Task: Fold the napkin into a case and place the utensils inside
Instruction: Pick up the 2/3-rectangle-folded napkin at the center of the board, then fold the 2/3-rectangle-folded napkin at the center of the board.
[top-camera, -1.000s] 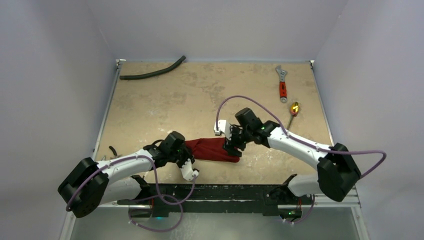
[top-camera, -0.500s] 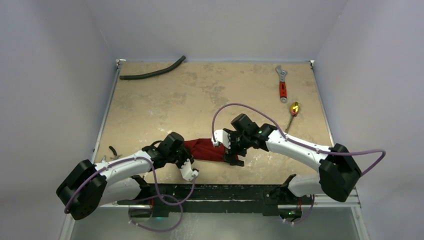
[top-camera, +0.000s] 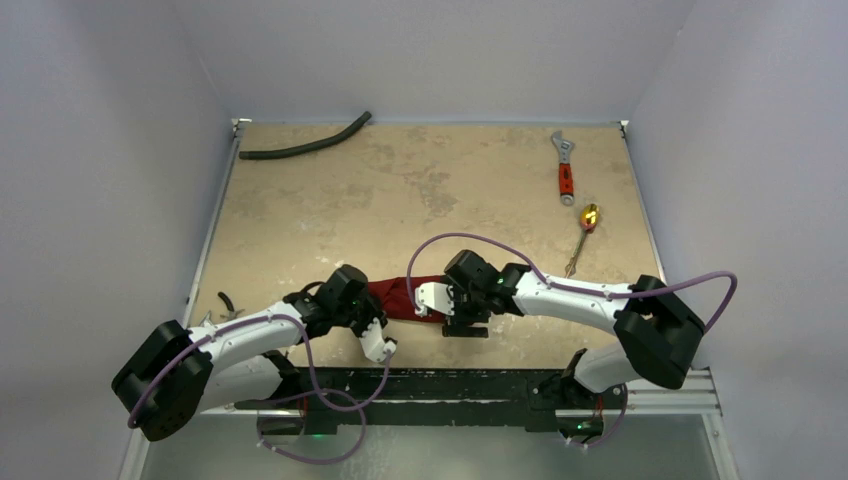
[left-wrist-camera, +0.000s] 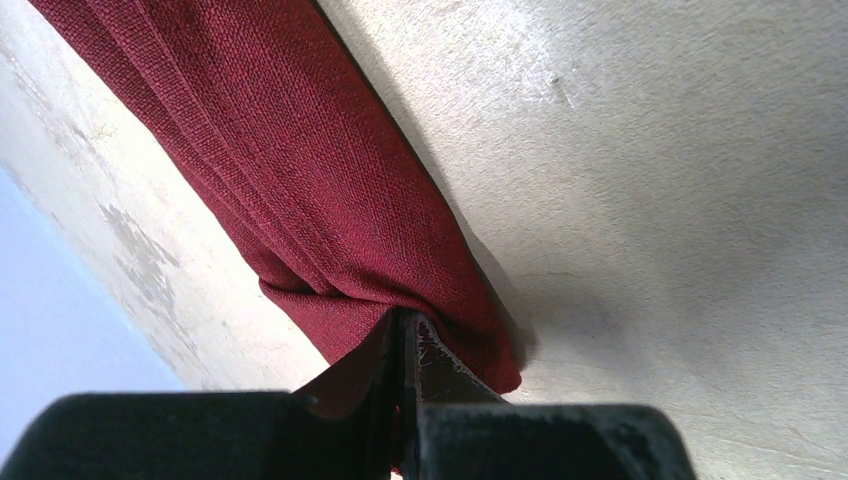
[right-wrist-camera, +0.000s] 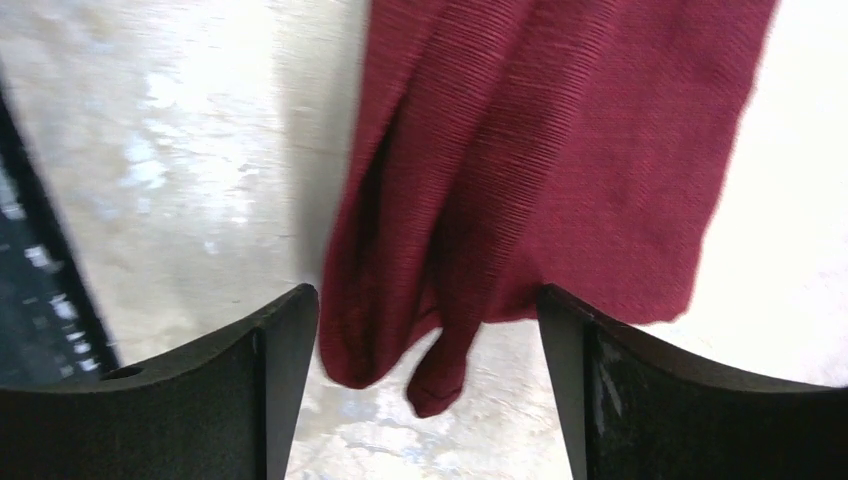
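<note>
**Right arm lowered to the napkin, opposite the left arm's pinch**

Since a second earlier the right gripper (top-camera: 452, 310) had come down to the cloth and slightly toward the front of the table; the left arm had barely shifted. The napkin lay bunched into a narrow strip near the front edge of the table (top-camera: 330, 210), its long axis running left to right from one gripper to the other. The left gripper (left-wrist-camera: 405, 342) was closed, pinching the strip's left end; the right gripper (right-wrist-camera: 428, 335) stood open astride the right end, the rumpled tip between its fingers (right-wrist-camera: 285, 350) with a gap on either side. The right arm reached low across the front, forearm almost level. Closing there would probably take that end for the next fold. One gold utensil (top-camera: 588, 217) lay well apart, at the far right.
</note>
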